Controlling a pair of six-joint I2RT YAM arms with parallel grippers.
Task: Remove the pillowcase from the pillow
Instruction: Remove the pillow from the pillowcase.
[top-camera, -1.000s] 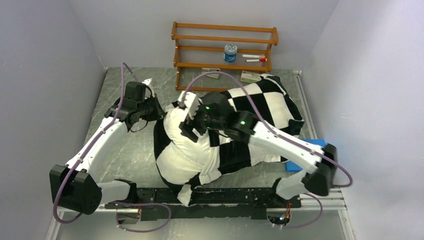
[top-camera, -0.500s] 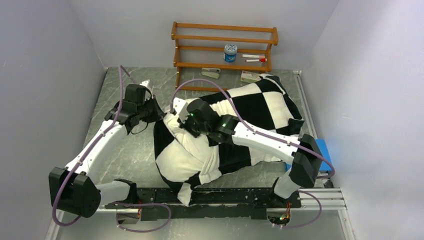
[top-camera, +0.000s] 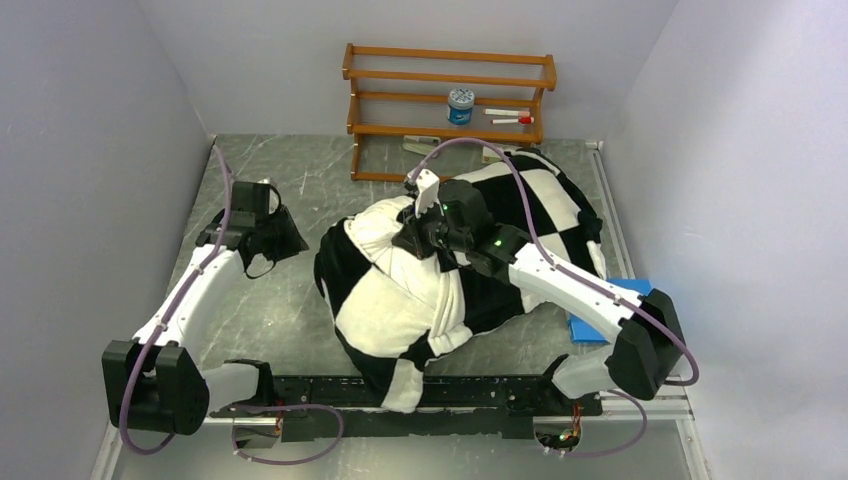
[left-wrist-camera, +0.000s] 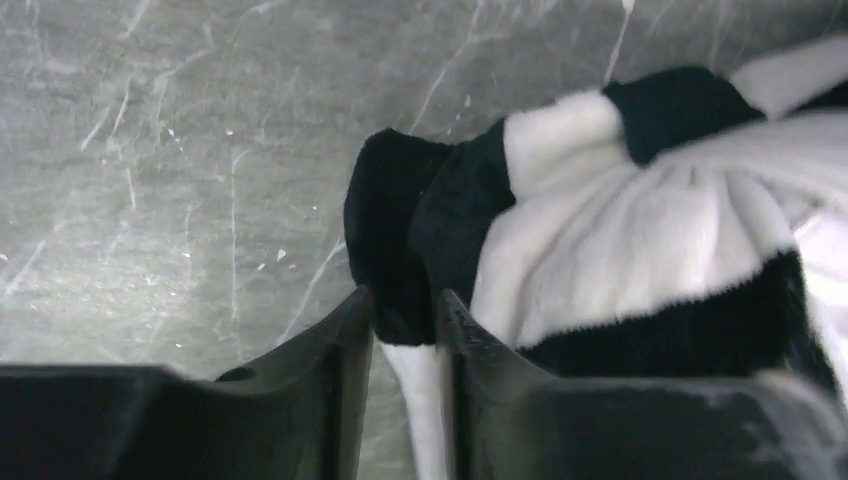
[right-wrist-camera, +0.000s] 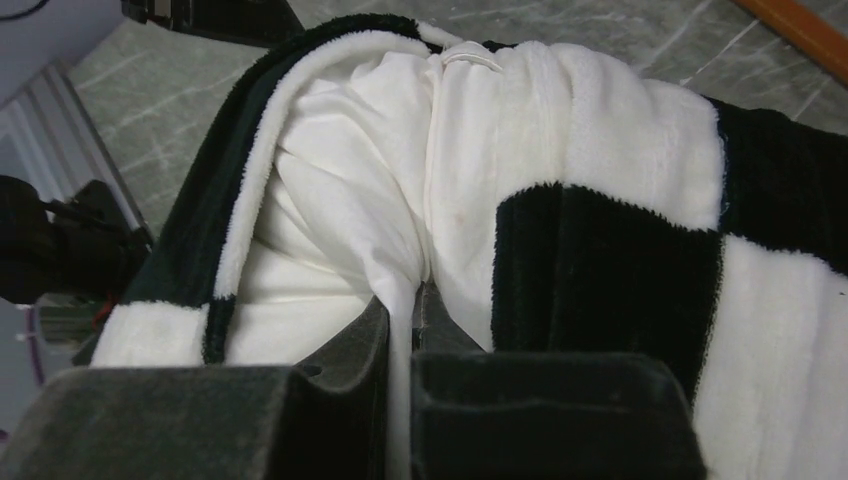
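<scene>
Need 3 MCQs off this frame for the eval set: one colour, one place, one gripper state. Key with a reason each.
1. What colours is the pillowcase?
A. red and white stripes
B. plain grey
C. black and white checks

2. Where does the blue pad lie?
A. at the right edge of the table, partly hidden by the right arm
B. on top of the pillowcase
C. at the table's far left corner

3. What is the right gripper doing?
A. hanging open above the table
B. shut on the white fabric of the pillow
C. shut on the blue pad

Key: 1 C, big black and white squares show in every view. 2 A, the top view shows blue beside the right arm's lower link. 3 B, the right wrist view shows a fold of white fabric pinched between its fingers.
</scene>
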